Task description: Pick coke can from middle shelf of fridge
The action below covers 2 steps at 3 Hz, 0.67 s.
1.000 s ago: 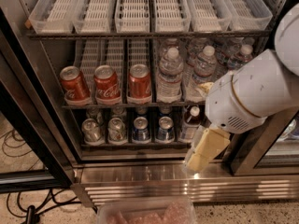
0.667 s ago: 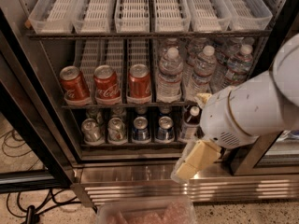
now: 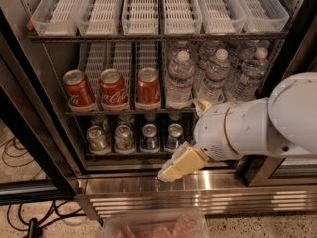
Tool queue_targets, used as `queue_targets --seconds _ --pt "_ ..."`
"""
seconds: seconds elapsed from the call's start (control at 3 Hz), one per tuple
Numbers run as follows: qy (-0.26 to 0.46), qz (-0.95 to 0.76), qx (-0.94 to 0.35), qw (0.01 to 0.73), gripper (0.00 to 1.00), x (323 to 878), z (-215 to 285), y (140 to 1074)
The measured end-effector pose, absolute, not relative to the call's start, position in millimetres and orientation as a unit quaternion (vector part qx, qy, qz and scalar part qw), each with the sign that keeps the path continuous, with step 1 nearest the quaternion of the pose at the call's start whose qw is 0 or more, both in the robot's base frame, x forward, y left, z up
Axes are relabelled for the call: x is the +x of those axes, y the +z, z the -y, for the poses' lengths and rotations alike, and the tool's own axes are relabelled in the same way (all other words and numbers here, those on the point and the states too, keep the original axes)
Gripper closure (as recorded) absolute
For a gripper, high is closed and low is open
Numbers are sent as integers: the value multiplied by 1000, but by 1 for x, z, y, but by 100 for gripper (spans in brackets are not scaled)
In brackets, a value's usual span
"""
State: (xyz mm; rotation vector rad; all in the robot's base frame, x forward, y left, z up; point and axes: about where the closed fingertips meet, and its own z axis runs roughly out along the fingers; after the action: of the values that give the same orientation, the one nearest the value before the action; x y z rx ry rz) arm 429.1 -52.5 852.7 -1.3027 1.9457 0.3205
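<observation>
Three red coke cans stand side by side at the left of the middle shelf (image 3: 124, 112) of the fridge (image 3: 44, 148): a left can (image 3: 79, 90), a middle can (image 3: 113, 89) and a right can (image 3: 148, 88). They sit in clear ribbed lane trays. My gripper (image 3: 176, 168), cream-coloured, hangs from the big white arm (image 3: 257, 125) in front of the fridge's steel base. It is also in front of the lowest rack, down and to the right of the coke cans, and touches none of them.
Water bottles (image 3: 180, 81) fill the right of the middle shelf. Silver cans (image 3: 124, 137) and blue-and-silver cans (image 3: 149, 137) stand on the lowest rack. Clear lane trays (image 3: 141, 9) lie on the top rack. A clear tub (image 3: 153, 224) sits at the bottom edge. Cables (image 3: 20, 157) lie on the floor at left.
My arm and gripper have moved left and slightly down across the front of the fridge. The cans and bottles have not moved.
</observation>
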Motion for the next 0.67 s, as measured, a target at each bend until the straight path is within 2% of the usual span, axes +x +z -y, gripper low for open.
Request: queue_targets --seconds 0.67 --pt "143 -745 -507 409 0 440 31 851"
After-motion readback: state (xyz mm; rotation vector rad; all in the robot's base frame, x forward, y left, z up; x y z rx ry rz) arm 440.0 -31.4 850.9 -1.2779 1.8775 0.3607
